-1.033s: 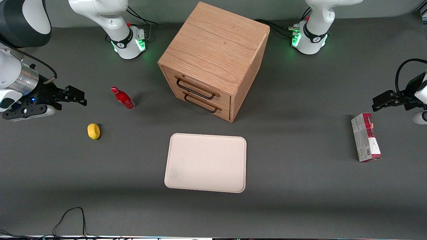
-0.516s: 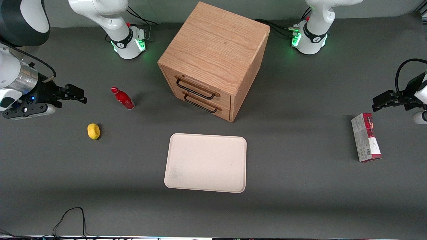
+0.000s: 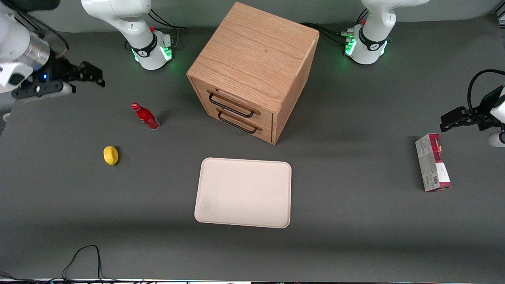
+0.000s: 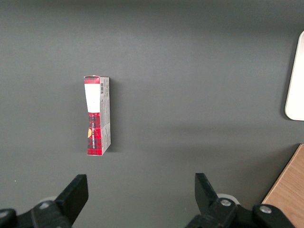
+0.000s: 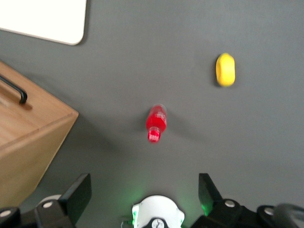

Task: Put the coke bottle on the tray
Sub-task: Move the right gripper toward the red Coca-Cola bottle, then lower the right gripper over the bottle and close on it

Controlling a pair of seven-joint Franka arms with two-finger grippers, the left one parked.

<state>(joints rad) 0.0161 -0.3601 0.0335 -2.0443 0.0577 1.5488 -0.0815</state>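
Front view: I see the coke bottle upright on the table, farther from the camera than the tray, off toward the working arm's end. Lemon nearer than the bottle. Gripper hovers high, well apart from the bottle, holding nothing.

Right wrist view: fingers spread wide, coke bottle below between them, lemon and tray nearby.

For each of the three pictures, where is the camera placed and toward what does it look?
Front view: high, facing both arms; shows tray, coke bottle, cabinet, the open gripper raised.
Right wrist view: on the working arm, looking down at coke bottle, lemon; gripper fingers show.
Left wrist view: looking down at carton.
Shared: the tray corner shows in both wrist views.
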